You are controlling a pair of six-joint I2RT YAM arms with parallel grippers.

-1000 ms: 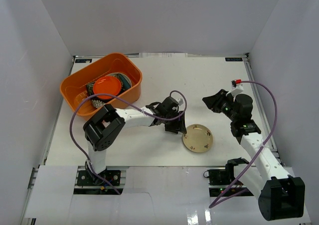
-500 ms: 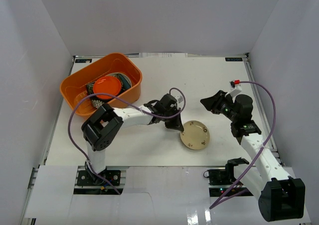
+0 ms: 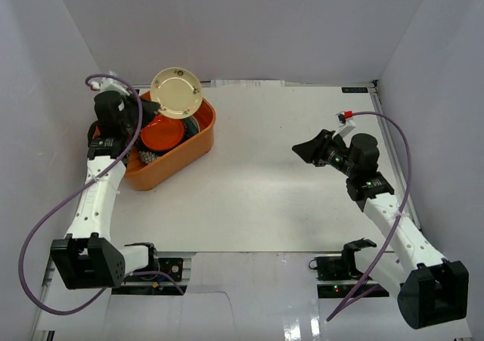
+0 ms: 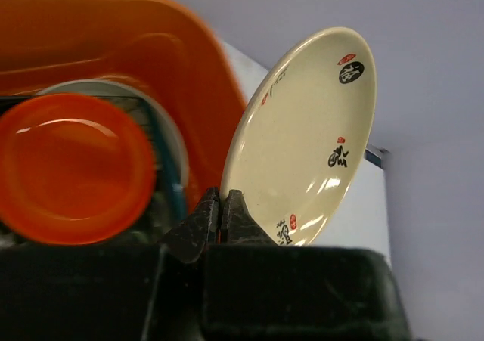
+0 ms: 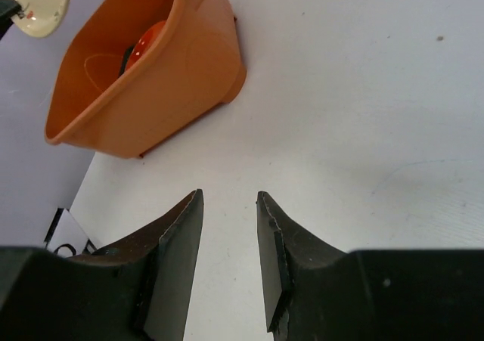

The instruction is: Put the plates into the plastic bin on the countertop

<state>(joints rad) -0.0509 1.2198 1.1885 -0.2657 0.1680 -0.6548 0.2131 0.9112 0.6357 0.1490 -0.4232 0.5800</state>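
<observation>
My white countertop (image 3: 287, 175), white walls around it, orange plastic bin (image 3: 172, 162) sitting on it, at my far left.

1. Setting: a robotics laboratory test cell, built for recording manipulation trials.
2. Enclosure: plain white walls (image 3: 249, 23) box in a white table (image 3: 287, 190) on three sides.
3. Apparatus: a left arm (image 3: 94, 197) and a right arm (image 3: 393, 220) stand on base mounts (image 3: 333, 268) at the table's near edge, trailing exposed purple cables (image 3: 404, 167).
4. Props: the household items are an orange plastic bin (image 3: 162, 171) of small plates (image 3: 162, 133) and a cream plate (image 3: 176, 93) held by the left arm.
</observation>
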